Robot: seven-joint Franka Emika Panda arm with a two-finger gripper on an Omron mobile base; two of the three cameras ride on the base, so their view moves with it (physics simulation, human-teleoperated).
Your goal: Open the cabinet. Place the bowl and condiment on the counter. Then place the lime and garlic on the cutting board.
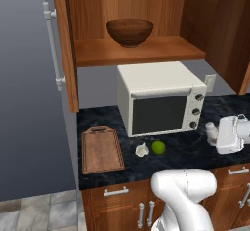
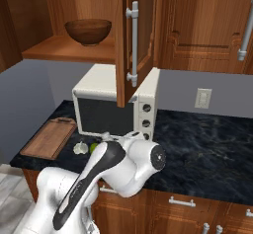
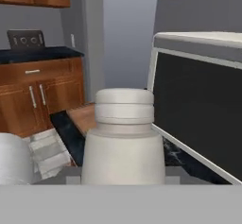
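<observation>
Two cabinet [image 1: 66, 40] doors stand open; the bowl [image 1: 130, 31] sits on the lower shelf, at twelve o'clock above the toaster oven [image 1: 158, 98]. The condiment [image 1: 211, 132] is held above the counter [image 1: 188, 149] at four o'clock from the oven, with the gripper [image 1: 228, 134] pressed against its side. In the hand view it looms large between the fingers, which look closed on it, though contact is hidden. Judgement: the bottle is being set down. Release only once its base is flat, then back straight away, clear of the oven. Lime [image 1: 158, 147] and garlic [image 1: 142, 150] lie together at three o'clock from the cutting board [image 1: 101, 150].
</observation>
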